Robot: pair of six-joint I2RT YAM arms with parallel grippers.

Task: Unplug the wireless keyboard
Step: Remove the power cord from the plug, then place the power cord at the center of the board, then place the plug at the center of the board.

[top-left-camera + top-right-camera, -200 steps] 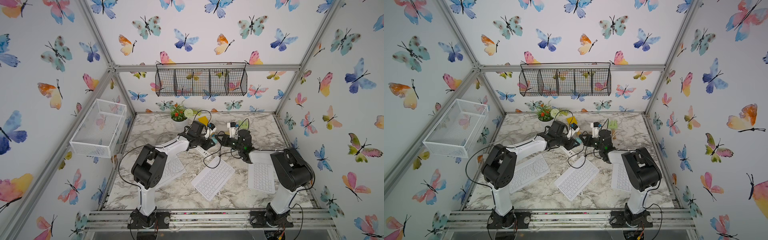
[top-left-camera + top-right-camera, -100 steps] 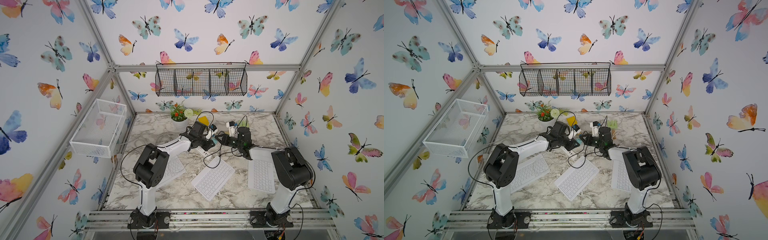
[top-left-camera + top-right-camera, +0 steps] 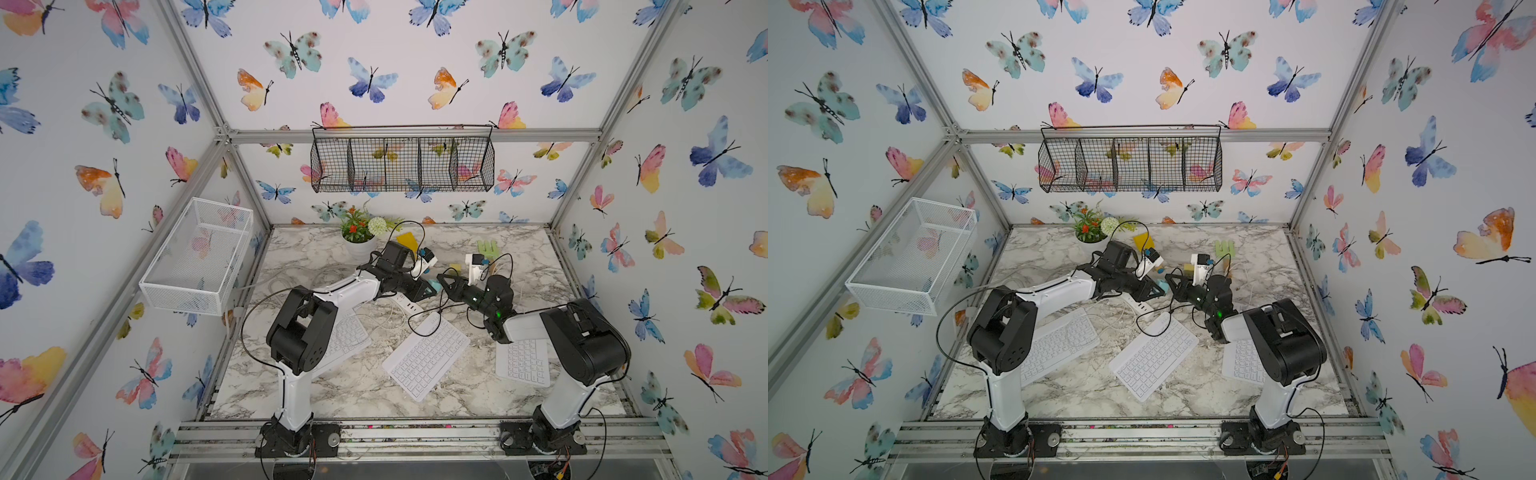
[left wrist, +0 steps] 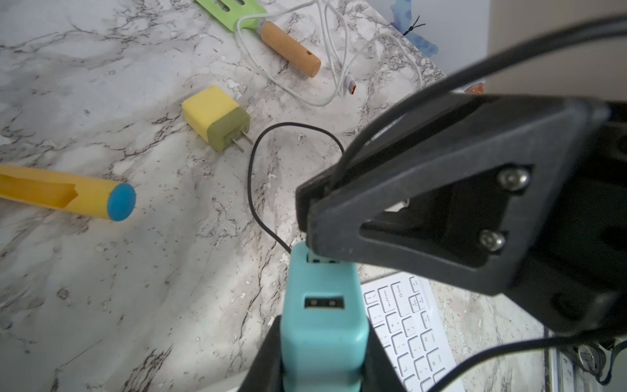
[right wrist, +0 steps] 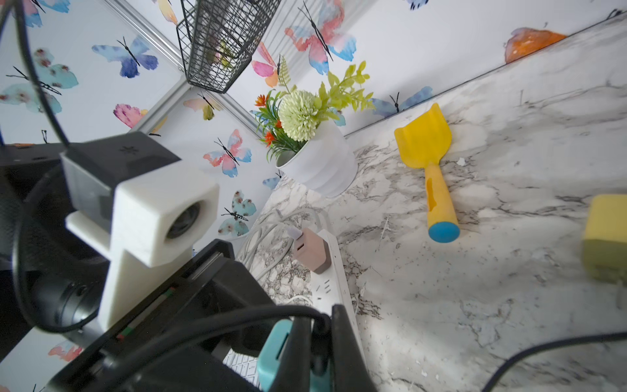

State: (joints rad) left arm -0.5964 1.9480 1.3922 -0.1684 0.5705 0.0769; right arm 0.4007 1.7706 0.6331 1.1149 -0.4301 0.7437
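Though tiny, keyboard [image 4: 403, 322] legends unreadable.

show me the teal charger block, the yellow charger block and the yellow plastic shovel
teal charger block [image 4: 322, 327]: left wrist view, face below its port
yellow charger block [image 4: 207, 108]: left wrist view, yellow body
yellow plastic shovel [image 5: 424, 139]: right wrist view, blade
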